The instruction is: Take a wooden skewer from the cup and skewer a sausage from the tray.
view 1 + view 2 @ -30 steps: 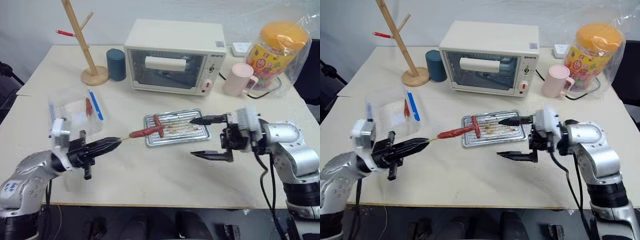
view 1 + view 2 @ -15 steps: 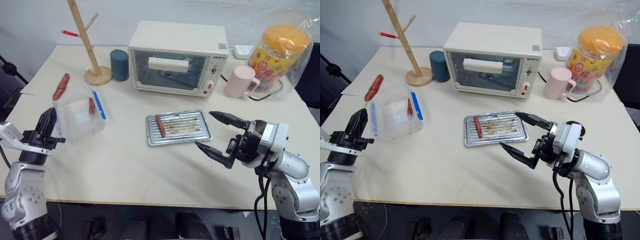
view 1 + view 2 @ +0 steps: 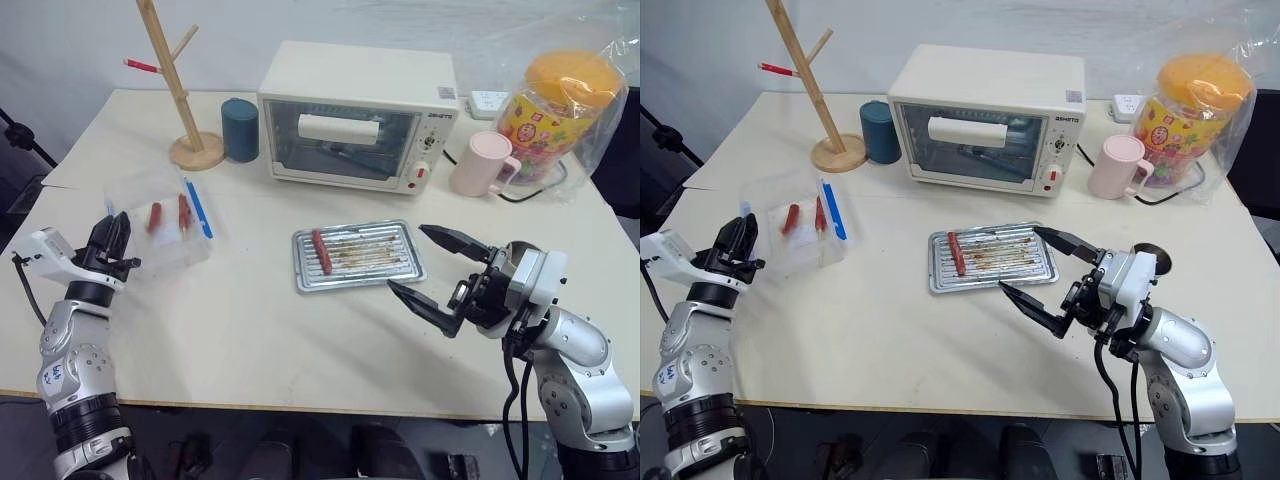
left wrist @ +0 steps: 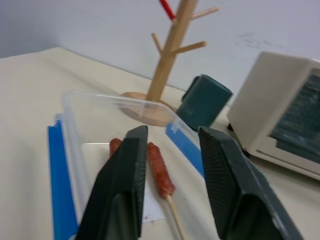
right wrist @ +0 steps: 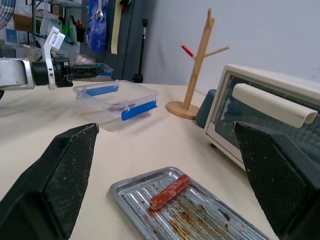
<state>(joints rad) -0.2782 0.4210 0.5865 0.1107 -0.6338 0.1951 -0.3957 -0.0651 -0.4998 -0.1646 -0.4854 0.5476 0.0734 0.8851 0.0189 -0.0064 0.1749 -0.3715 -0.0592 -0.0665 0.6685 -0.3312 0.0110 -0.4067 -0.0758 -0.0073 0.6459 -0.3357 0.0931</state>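
No legible text. Small dark brand mark on the toaster oven (image 3: 357, 112), upper right corner; unreadable.

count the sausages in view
3: one on the silver tray at its left end; two side by side in the clear box, left and right. More could be hidden.

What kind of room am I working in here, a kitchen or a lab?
Likely a lab or workshop staged as a kitchen: a toaster oven and metal tray sit on a plain table, while shelves hung with tools stand behind.
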